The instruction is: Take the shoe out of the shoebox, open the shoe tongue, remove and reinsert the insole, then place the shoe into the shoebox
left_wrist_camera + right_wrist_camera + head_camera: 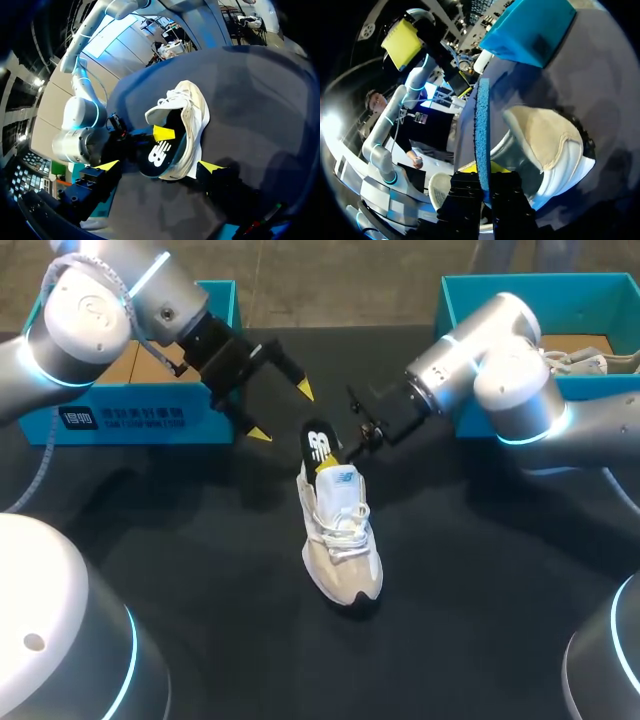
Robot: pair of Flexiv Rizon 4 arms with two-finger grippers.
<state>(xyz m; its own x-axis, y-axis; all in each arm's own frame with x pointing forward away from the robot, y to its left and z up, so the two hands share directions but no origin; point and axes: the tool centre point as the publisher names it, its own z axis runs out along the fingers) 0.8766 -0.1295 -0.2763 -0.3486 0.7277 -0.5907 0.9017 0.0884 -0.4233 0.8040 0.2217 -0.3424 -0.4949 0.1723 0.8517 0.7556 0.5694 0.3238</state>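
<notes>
- In the head view, the cream and white lace-up sneaker (pixel 340 540) lies on the black table (pixel 200 570) at mid-frame, with its toe toward the lower edge and its heel toward the top.
- The black foam insole with a white logo (pixel 318 445) stands up out of the heel opening, its lower end inside the sneaker. The collar hides how deep it goes.
- The right wrist view alone shows the insole (pixel 482 125) edge-on, as a thin blue-rimmed strip.
- The right gripper (pixel 487 172) is clamped on the insole, with one dark finger on either side of it. The head view shows just one of its yellow tips against the insole.
- The left gripper (pixel 280 412) hangs just left of the insole, its fingers spread wide and holding nothing. In the left wrist view the heel and logo lie ahead of it, between the two yellow tips, with no contact.
- A teal cardboard shoebox (pixel 130 418) sits at the upper left, partly covered by the left arm.
- A second teal box (pixel 470 300) sits at the upper right, cut off by the frame, with a pale shoe (pixel 575 360) inside.
</notes>
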